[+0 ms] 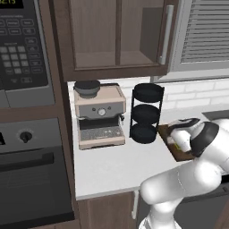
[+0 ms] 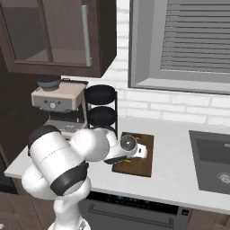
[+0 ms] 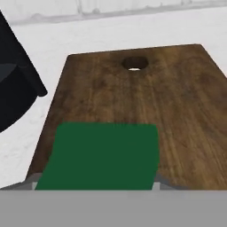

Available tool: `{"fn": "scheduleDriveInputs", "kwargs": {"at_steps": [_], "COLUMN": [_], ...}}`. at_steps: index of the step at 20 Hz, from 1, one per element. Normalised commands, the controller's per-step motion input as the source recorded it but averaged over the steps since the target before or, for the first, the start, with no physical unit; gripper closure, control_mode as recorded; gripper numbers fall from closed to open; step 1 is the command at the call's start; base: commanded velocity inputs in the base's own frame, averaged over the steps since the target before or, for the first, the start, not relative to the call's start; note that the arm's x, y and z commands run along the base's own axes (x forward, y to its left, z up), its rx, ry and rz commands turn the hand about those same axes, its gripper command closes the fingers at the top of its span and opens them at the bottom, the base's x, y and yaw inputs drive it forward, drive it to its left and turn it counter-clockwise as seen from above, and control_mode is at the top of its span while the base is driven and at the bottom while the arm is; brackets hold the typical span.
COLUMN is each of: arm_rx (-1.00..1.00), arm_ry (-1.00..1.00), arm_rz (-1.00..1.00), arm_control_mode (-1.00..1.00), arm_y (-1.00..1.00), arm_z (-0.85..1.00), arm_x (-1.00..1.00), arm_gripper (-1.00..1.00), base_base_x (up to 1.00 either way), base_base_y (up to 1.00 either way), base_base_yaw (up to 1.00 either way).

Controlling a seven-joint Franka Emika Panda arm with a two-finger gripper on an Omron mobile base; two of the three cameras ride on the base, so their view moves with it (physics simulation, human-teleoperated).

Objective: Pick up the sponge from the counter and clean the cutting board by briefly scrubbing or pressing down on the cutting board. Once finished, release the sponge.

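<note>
The green-topped sponge (image 3: 102,155) lies over the near end of the dark brown cutting board (image 3: 177,102), low in the hand view. My gripper (image 3: 96,184) is shut on it, and a grey fingertip peeks out at each lower corner of the sponge. A round hole marks the board's far end. From the right base camera, my hand (image 2: 134,152) hangs over the left part of the cutting board (image 2: 143,164) on the white counter (image 2: 170,175). The arm covers most of the cutting board (image 1: 163,130) in the left base view.
A black three-tier rack (image 1: 146,113) (image 2: 102,110) (image 3: 13,88) stands just left of the board. The coffee machine (image 1: 99,116) (image 2: 58,103) is further left. A sink (image 2: 211,157) is set into the counter on the right, under a shuttered window.
</note>
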Motion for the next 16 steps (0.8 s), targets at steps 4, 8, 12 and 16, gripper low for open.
{"fn": "scheduleDriveInputs", "kwargs": {"at_steps": [4, 8, 12, 16], "arm_rx": [0.03, 0.0, 0.0, 0.0], "arm_ry": [-0.02, 0.0, -0.03, -0.07], "arm_rz": [0.0, 0.0, 0.0, 0.0], "arm_control_mode": [-1.0, -1.0, -1.0, -1.0], "arm_y": [0.0, 0.0, 0.0, 0.0], "arm_z": [-0.05, -0.09, -0.22, -0.2], "arm_x": [0.64, 0.59, 0.49, 0.49], "arm_gripper": [1.0, 1.0, 1.0, 1.0], "base_base_x": [0.0, 0.0, 0.0, 0.0], "base_base_y": [0.0, 0.0, 0.0, 0.0], "base_base_yaw": [0.0, 0.0, 0.0, 0.0]}}
